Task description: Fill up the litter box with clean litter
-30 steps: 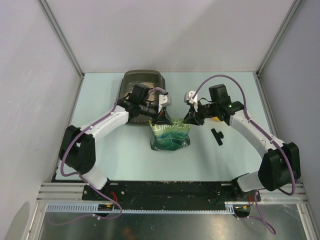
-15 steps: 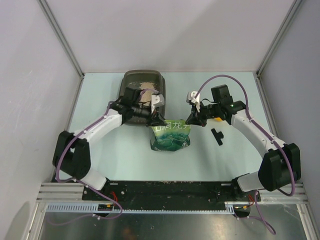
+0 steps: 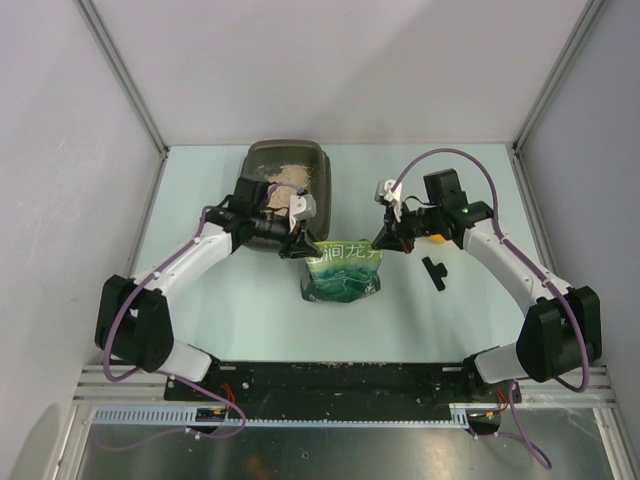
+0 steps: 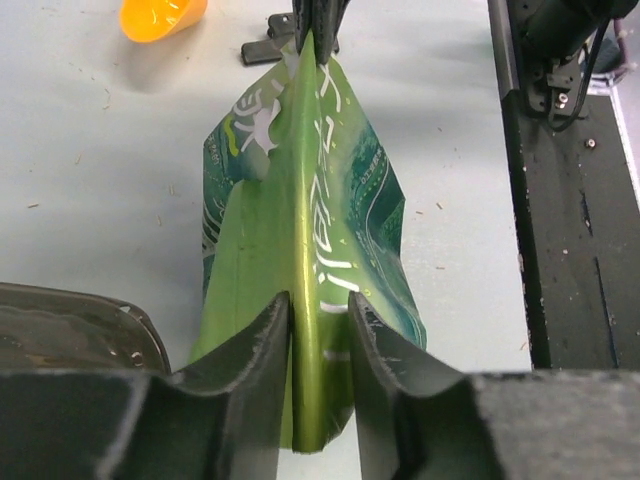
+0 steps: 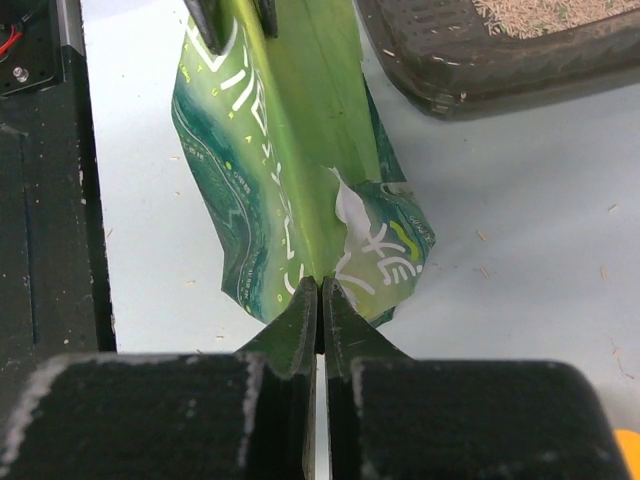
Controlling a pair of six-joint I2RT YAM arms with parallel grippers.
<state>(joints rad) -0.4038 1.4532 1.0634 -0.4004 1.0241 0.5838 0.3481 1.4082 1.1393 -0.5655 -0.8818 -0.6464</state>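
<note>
Currently only the R arm holds the green printed plastic pouch, near mid-table. L gripper: jaws parted around one edge of the pouch, w/ a thin fold loose betw. the pads. R gripper: jaws pressed almost together on the opposite edge, just beside a torn white flap. Can't tell if the pouch base touches the pale mint table.

Shallow dark brown-grey plastic litter box sits at the far left of the table, partly under the L arm, close to the pouch but apart from it. Pale beige granular clean litter lies as a patch inside it, twd the far end. Orange plastic scoop lies on the table beyond the pouch in the left wrist view. Small black piece lies near the R arm.
</note>
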